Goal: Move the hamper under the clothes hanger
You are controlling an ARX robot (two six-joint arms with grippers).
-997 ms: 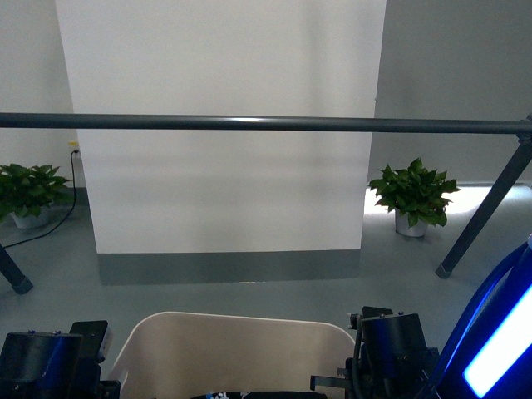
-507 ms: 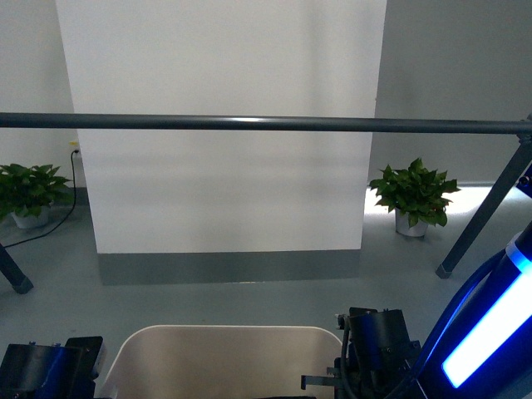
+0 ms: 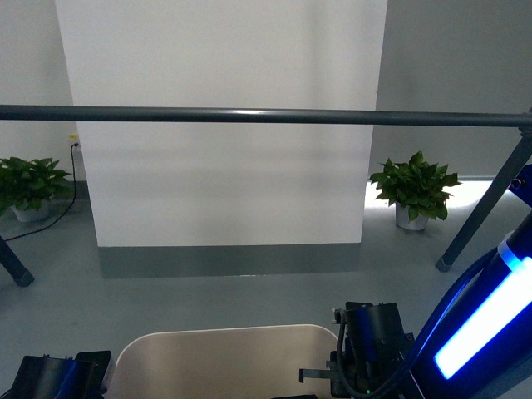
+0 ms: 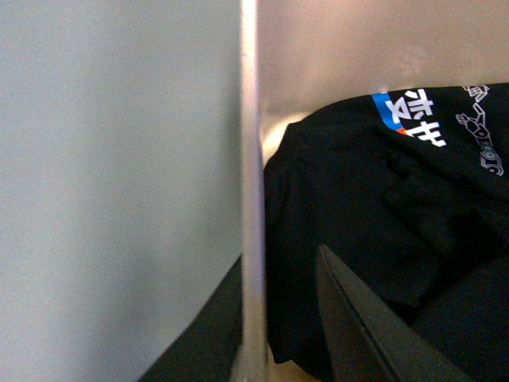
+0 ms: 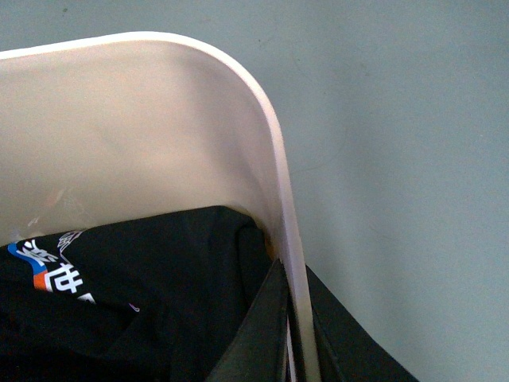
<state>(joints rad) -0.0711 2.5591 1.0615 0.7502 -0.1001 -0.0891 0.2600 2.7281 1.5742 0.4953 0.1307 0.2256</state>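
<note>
The right gripper (image 5: 293,318) clamps the hamper (image 5: 143,119) rim, a finger each side. The left gripper (image 4: 280,270) straddles the rim (whether it squeezes, I cannot tell). Black clothes (image 5: 159,278) hide its floor.

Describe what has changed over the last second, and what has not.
In the front view the hamper's left side has slid slightly lower in frame, and the left arm dropped with it, the right one barely moving. No grasp or release shows. The clothes hanger bar, wall and potted plant sit slightly higher; their layout is unchanged.
</note>
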